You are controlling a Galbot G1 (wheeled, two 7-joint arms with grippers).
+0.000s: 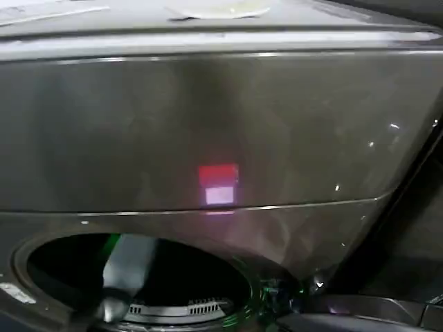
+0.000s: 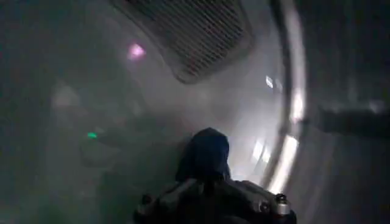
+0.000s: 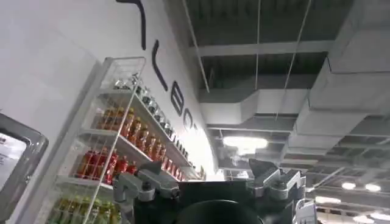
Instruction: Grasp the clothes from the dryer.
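1. We are looking down from the head camera at the dryer (image 1: 221, 131), a dark bronze-grey front-loader whose broad front panel is taking up most of the view.
2. A small red-pink light (image 1: 219, 184) is glowing near the middle of that panel, just above the seam that is running across the front.
3. The round porthole (image 1: 138, 277) is gaping open at the lower left, and our left arm (image 1: 128, 266) is reaching down through it into the dark drum.
4. Inside the mouth, a pale slotted vent (image 1: 180, 309) is showing along the lower rim.
5. From the left wrist camera we are seeing the inside of the drum, with a perforated grille (image 2: 195, 33) on its back wall and a bright curved rim (image 2: 292, 122) running alongside.
6. The clothes (image 2: 206, 155), a small dark navy-blue bundle, are inside the drum, held in the left gripper (image 2: 210, 189).
7. The bundle is rising from between the gripper's dark fingers (image 2: 177, 195), which are clamping around its base.
8. The right gripper (image 3: 213, 189) is waiting outside the machine with its jaws standing apart and pointing upward.
9. Behind it, a white wire shelf rack (image 3: 116, 134) of bottled drinks is standing against a white wall, under ceiling ducts (image 3: 274, 103).
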